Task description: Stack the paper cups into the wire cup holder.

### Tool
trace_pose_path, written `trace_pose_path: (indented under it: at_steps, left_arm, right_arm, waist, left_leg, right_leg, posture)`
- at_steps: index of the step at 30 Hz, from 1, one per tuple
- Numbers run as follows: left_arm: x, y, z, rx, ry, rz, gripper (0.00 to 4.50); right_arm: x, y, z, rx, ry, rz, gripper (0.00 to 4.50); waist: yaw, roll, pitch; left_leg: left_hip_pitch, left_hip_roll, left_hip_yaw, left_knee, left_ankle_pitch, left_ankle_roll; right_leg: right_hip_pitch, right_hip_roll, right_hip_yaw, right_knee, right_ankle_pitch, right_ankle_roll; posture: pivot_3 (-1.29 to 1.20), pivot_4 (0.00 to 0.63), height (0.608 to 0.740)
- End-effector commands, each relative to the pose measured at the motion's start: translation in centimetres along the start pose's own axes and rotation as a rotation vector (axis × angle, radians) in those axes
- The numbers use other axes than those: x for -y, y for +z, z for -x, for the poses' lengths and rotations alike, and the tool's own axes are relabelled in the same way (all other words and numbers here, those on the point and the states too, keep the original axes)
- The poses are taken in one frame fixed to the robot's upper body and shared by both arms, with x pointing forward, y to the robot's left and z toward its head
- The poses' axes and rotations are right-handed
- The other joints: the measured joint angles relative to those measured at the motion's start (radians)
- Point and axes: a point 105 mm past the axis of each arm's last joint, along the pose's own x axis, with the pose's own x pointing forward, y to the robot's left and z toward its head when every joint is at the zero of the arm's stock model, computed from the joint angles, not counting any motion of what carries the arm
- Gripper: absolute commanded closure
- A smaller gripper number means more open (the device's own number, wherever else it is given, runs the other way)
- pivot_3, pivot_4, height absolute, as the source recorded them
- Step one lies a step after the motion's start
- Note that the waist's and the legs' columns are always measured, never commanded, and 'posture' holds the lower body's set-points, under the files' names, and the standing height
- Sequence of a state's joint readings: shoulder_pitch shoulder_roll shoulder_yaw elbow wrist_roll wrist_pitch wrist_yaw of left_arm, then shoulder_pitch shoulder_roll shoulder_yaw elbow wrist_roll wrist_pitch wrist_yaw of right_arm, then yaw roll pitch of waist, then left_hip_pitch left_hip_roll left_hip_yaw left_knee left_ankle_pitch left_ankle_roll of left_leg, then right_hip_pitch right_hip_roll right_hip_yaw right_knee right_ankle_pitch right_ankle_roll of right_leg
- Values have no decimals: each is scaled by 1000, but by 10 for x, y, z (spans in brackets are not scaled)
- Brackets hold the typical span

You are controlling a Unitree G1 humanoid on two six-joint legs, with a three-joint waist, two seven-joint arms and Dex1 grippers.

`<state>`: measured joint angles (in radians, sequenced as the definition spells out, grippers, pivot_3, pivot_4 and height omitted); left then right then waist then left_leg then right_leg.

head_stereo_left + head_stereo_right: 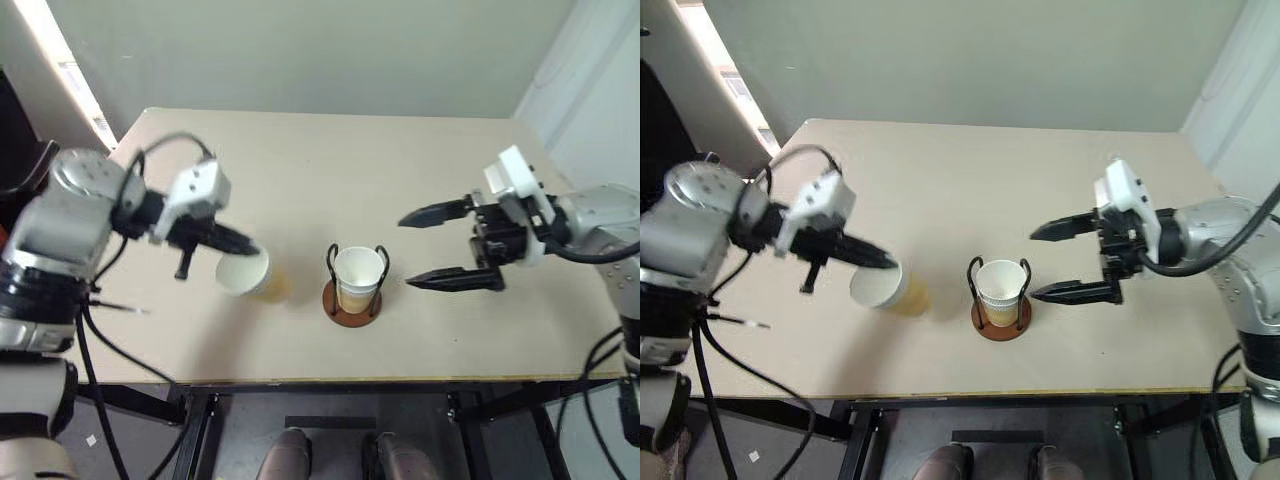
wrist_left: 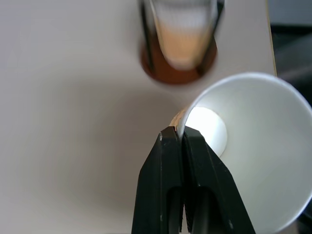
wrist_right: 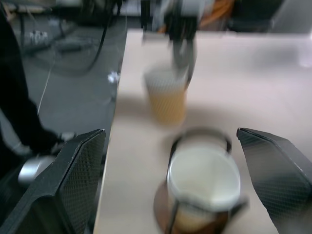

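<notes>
The wire cup holder (image 1: 353,303), a reddish-brown disc with black wire loops, stands near the table's front edge with a paper cup (image 1: 358,277) upright inside it. Left of it, my left gripper (image 1: 252,250) is shut on the rim of another paper cup (image 1: 248,274), which hangs tilted just above the table, its white mouth toward me. In the left wrist view the black fingers (image 2: 168,165) pinch that cup's wall (image 2: 253,146). My right gripper (image 1: 420,250) stands open to the right of the holder, holding nothing.
The beige table (image 1: 330,170) stretches back to a grey wall. Its front edge (image 1: 380,380) runs close below the holder. Cables hang from my left arm at the table's left side.
</notes>
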<state>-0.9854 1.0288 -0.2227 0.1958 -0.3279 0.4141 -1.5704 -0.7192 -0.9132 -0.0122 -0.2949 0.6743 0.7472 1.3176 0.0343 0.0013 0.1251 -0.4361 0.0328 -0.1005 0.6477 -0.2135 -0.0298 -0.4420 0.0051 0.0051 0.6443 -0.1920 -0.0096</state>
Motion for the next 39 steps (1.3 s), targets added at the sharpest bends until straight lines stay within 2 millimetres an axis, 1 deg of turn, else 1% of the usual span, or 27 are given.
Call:
trace_pose_path:
  at_steps: [1, 2, 4, 7, 10, 13, 14, 16, 19, 21, 23, 28, 29, 32, 34, 39]
  left_arm:
    - [-2, 36, 4, 73, -57, -139, 4456]
    - [-3, 42, 2, 79, -71, -166, 4456]
    - [-6, 69, -6, 117, -122, -263, 4456]
    - [-12, 92, -19, 109, -173, -366, 4456]
    - [-18, 104, -34, 94, -222, -424, 4456]
    - [-26, 114, -42, 103, -224, -453, 4456]
    - [-25, 116, -45, 116, -239, -454, 4456]
    - [-22, 117, -53, 131, -276, -454, 4456]
    - [-18, 117, -61, 137, -317, -460, 4456]
    - [-14, 123, -66, 173, -344, -456, 4456]
    - [-12, 124, -68, 184, -359, -458, 4456]
    - [-8, 123, -75, 179, -389, -462, 4456]
    - [-8, 119, -80, 159, -397, -465, 4456]
    - [-8, 111, -88, 124, -413, -469, 4456]
    - [-8, 110, -90, 121, -415, -473, 4456]
    - [-7, 109, -95, 106, -420, -502, 4456]
  right_arm:
    - [-1, 10, 14, 2, -26, 64, 0]
    - [0, 10, 15, 1, -32, 64, 0]
    - [1, 10, 17, -5, -45, 71, 0]
    - [1, 10, 17, -10, -56, 78, 0]
    - [0, 9, 15, -12, -66, 81, 0]
    - [-3, 8, 15, -13, -78, 78, 0]
    - [-5, 7, 15, -16, -82, 76, 0]
    - [-7, 6, 16, -21, -90, 72, 0]
    - [-9, 6, 17, -24, -102, 69, 0]
    - [-10, 6, 18, -25, -115, 66, 0]
    - [-12, 6, 18, -26, -124, 61, 0]
    - [-14, 4, 18, -34, -142, 53, 0]
    - [-14, 4, 18, -33, -149, 52, 0]
    - [-15, 4, 19, -32, -159, 50, 0]
    - [-15, 4, 19, -36, -165, 49, 0]
    - [-15, 4, 19, -40, -172, 49, 0]
  waist:
    - [-3, 0, 0]
    - [-4, 0, 0]
    - [-5, 0, 0]
    - [-4, 0, 0]
    - [-3, 0, 0]
    - [-3, 1, 1]
    - [-3, 1, 1]
    - [-4, 2, 1]
    - [-3, 2, 1]
    - [0, 3, 2]
    - [4, 3, 2]
    - [9, 3, 2]
    - [9, 3, 2]
    - [11, 3, 2]
    - [10, 3, 2]
    - [9, 3, 2]
  left_leg:
    - [0, 0, 1, 0, 0, 0]
    - [1, -1, 2, 0, -1, 1]
    - [2, -1, 2, 0, 0, 2]
    - [1, -1, 2, 1, 1, 3]
    - [0, -1, 4, 1, 1, 5]
    - [0, -2, 6, 2, -1, 7]
    - [0, -1, 6, 4, -1, 8]
    - [-1, -2, 7, 6, -2, 9]
    - [-5, -1, 8, 14, -4, 10]
    - [-7, -2, 9, 19, -6, 8]
    - [-9, -2, 10, 23, -6, 7]
    - [-11, -2, 14, 33, -14, 11]
    - [-11, -2, 16, 34, -16, 12]
    - [-11, -2, 20, 36, -18, 16]
    - [-10, -2, 22, 37, -23, 24]
    - [-8, -2, 25, 36, -23, 25]
  right_leg:
    - [0, 0, 1, 0, 0, 0]
    - [0, -1, 2, 0, 1, 1]
    - [1, -1, 2, 0, 1, 2]
    - [1, -1, 2, 0, 2, 4]
    - [1, -1, 3, -2, 3, 6]
    - [2, -2, 5, -1, 1, 12]
    - [2, -2, 5, -1, 1, 13]
    - [2, -2, 6, -1, 0, 15]
    - [2, -1, 7, -1, -2, 20]
    - [2, 1, 10, -1, -4, 22]
    - [2, 1, 14, -2, -4, 27]
    - [3, 3, 23, -2, -6, 33]
    - [3, 3, 24, -2, -6, 33]
    - [3, 2, 25, -3, -5, 35]
    - [3, 1, 26, -2, -5, 36]
    - [3, 1, 27, -2, -5, 36]
  posture:
    - [0, 150, 740]
    - [0, 150, 740]
    - [0, 150, 740]
    - [0, 150, 740]
    - [0, 150, 740]
    - [0, 150, 740]
    - [0, 150, 740]
    - [0, 150, 740]
    - [0, 150, 740]
    - [0, 150, 740]
    - [0, 150, 740]
    - [0, 150, 740]
    - [0, 150, 740]
    - [0, 150, 740]
    - [0, 150, 740]
    - [0, 150, 740]
